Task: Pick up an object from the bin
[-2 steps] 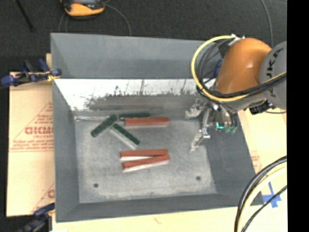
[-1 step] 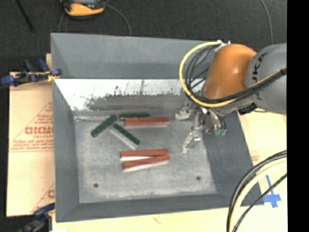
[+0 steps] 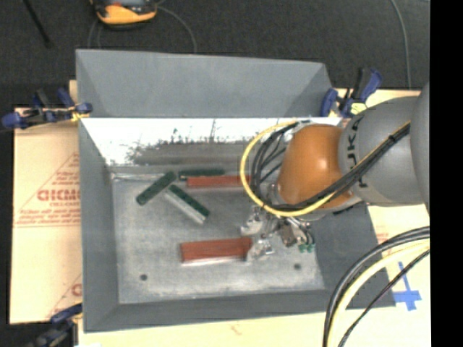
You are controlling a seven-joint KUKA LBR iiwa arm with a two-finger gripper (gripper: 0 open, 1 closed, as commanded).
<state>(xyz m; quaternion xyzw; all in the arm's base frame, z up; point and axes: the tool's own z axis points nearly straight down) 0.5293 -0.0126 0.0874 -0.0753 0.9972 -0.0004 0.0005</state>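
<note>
My gripper [image 3: 259,243] is low in the bin, right of centre, at the right end of a flat reddish-brown bar [image 3: 214,251] that lies along the bin's front part. One fingertip sits at that bar's end; whether it grips the bar is hidden. Further back lie a dark green bar [image 3: 156,188], tilted, and a grey-green bar [image 3: 187,204] crossing beside it.
Along the back wall lie another reddish-brown bar [image 3: 214,182] and a dark green bar [image 3: 202,173]. The arm with its orange cover and cables hangs over the bin's right side.
</note>
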